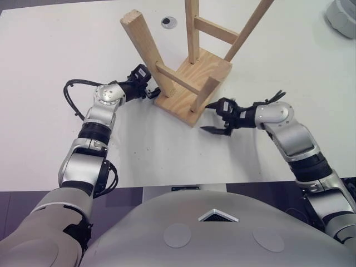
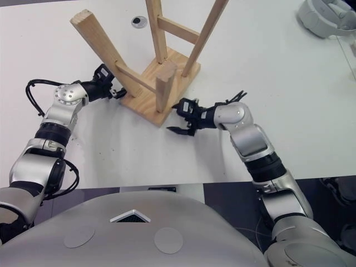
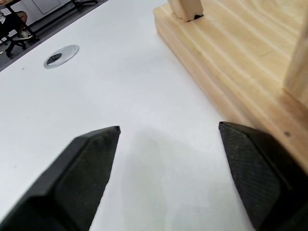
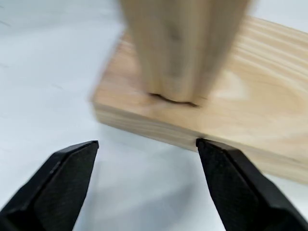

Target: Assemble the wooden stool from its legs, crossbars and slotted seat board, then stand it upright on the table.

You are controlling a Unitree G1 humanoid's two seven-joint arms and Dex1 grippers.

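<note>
Upturned stool [image 1: 192, 58] on its seat board [image 1: 179, 105], left gripper [image 1: 150, 92] and right gripper [image 1: 207, 117] spread empty either side; liable to topple if flipped on a shallow grip.

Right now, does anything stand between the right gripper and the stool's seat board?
Nothing visible does. The right gripper is open just off the near corner of the seat board, with only bare table between them.

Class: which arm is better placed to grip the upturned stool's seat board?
Probably right: the open right pincer faces the pale wooden seat board's edge; the left pincer's gap faces bare white table.
</note>
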